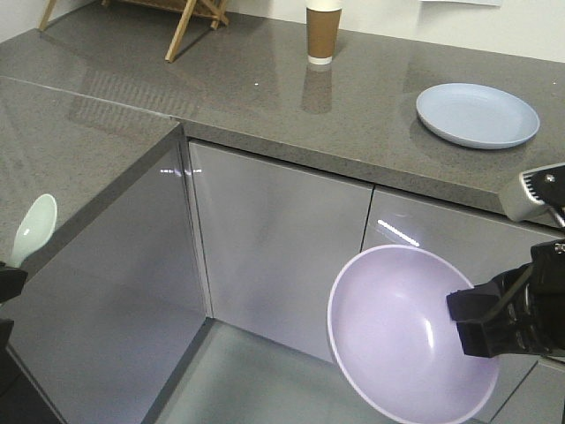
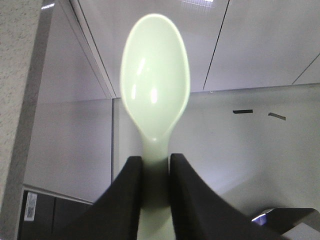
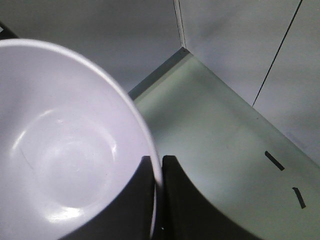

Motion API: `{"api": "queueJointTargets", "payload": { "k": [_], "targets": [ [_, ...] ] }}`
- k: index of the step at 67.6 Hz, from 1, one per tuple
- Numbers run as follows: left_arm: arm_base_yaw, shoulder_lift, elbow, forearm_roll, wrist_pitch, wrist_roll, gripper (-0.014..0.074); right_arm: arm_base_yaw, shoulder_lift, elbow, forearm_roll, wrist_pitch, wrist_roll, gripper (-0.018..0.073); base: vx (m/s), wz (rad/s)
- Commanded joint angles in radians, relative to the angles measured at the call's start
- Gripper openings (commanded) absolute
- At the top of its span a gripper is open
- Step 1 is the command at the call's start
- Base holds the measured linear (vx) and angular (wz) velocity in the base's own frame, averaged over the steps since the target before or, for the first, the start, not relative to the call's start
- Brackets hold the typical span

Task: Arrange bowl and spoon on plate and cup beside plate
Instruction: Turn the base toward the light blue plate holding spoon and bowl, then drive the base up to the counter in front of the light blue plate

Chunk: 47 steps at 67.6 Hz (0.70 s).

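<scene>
Plastic is what the bowl (image 1: 410,331) looks made of, so it is likely light, stiff and a bit slippery. Its thin rim is the good place to hold. That is where the right claw (image 3: 158,165) is pinched shut on it, one finger inside and one outside. The bowl is round, smooth and pale purple, with nothing in it. It hangs tilted in the air at the near right, in front of the cupboard doors (image 1: 274,238) and lower than the worktop (image 1: 353,124).

The spoon (image 2: 155,85) is likely light and stiff too. The left claw (image 2: 154,160) is closed on its flat handle, just under the scoop. The spoon is pale green with an oval scoop, and it sticks up at the near left.

The pale blue plate (image 1: 477,115) lies flat on the worktop at the far right, with nothing on it. The brown cup (image 1: 323,31) with a white rim stands upright farther back, to the left of the plate and well apart from it.
</scene>
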Motion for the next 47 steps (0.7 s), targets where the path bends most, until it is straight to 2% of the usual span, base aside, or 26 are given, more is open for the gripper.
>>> {"api": "queueJointTargets", "payload": {
  "k": [1,47],
  "targets": [
    [-0.006,-0.009,-0.025,-0.016,-0.052,-0.003,0.0101,0.001,-0.011,-0.027,0.019,-0.047,-0.006,-0.0001,0.08,-0.13],
    [-0.006,-0.009,-0.025,-0.016,-0.051,-0.003,0.0101,0.001,-0.011,-0.027,0.019,-0.050,-0.008,-0.0001,0.12,-0.24]
  ]
}}
